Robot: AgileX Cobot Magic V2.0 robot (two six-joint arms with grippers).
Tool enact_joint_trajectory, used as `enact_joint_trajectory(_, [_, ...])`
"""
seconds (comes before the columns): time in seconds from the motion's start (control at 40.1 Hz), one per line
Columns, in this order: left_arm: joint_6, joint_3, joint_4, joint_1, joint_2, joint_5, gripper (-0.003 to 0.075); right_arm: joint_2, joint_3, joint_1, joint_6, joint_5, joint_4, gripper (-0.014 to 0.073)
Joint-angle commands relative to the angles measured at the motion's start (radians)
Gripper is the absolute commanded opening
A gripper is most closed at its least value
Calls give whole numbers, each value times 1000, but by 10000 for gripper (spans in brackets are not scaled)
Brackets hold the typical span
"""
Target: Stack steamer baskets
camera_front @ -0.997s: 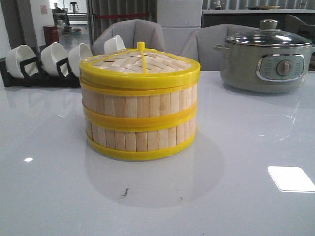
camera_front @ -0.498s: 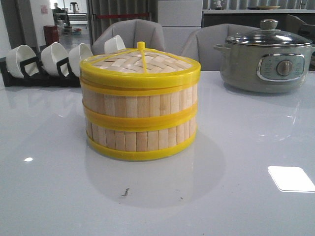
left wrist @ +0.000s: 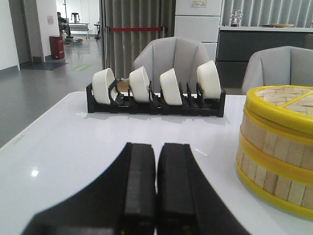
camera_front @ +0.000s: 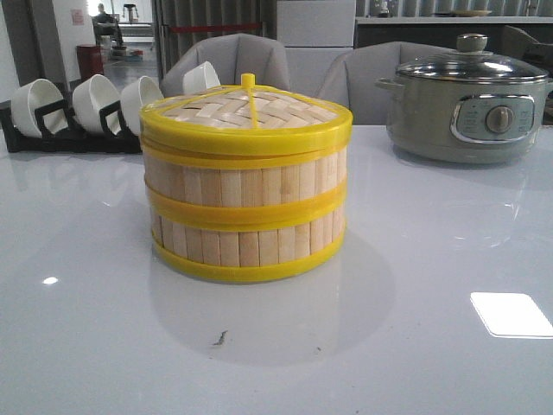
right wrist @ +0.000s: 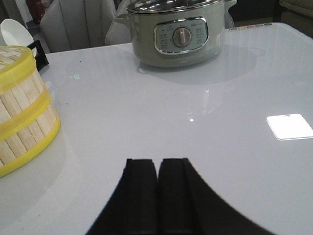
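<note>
2 steamer baskets (camera_front: 246, 207) stand stacked, one squarely on the other, near the middle of the white table (camera_front: 432, 346), walls upright and yellow rims aligned. A woven bamboo lid (camera_front: 246, 108) with a yellow knob caps the upper basket. Behind the stack to the left, a black rack (left wrist: 156, 100) carries 4 white bowls (left wrist: 171, 85) on edge; to the right rear, well apart, sits a grey-green electric pot (camera_front: 467, 108) under a glass lid. Left gripper (left wrist: 156, 191), wrist view: fingers pressed together with nothing between them, above bare table beside the stack. Right gripper (right wrist: 159, 196), wrist view: fingers likewise closed and empty, on the stack's other side. Neither gripper touches the baskets; the fingertips are clear of the table
</note>
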Motion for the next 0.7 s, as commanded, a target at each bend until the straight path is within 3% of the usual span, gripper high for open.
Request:
enact_joint_trajectory(0.0, [0,-1,-9,-2,-13,-80,97,-21,-15,-7,-15,-124,-21,54])
enact_joint_trajectory(0.673, [0,-1,-9,-2,-13,-80,97,-21,-15,-7,-30,-123,-26,54])
